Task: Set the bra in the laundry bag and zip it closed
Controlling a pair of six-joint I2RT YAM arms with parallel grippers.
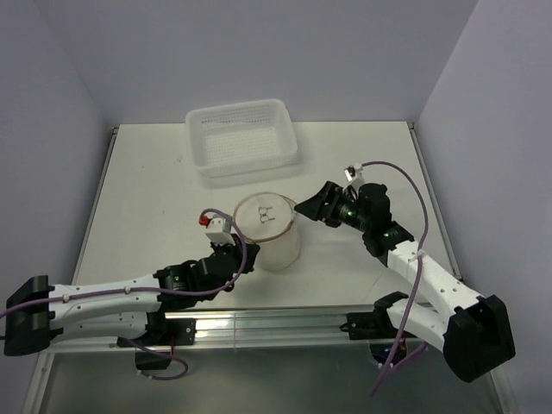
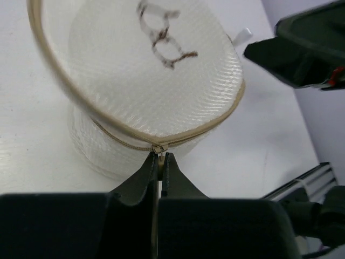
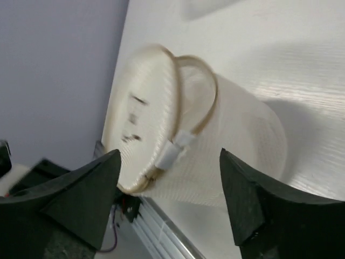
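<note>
Left wrist view: my left gripper [image 2: 160, 157] is clenched on the zip pull [image 2: 158, 149] of the laundry bag [image 2: 156, 81], which stands just in front of the basket [image 1: 246, 164]. My right gripper [image 3: 170, 156] gapes beside the bag, grasping nothing.

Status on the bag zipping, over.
Left hand shut on zip pull. Right hand open beside laundry bag. Lid gapes, not zipped shut. Nothing in the way.

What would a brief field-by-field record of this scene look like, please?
laundry bag: upright on table, drawing face up
zipper pull: near side, pinched by left end effector
zip: seemingly not fully closed; lid rim gapes
right end effector: open, at bag's right rim
bra: none seen outside bag
basket: far side of table, looks empty
</note>
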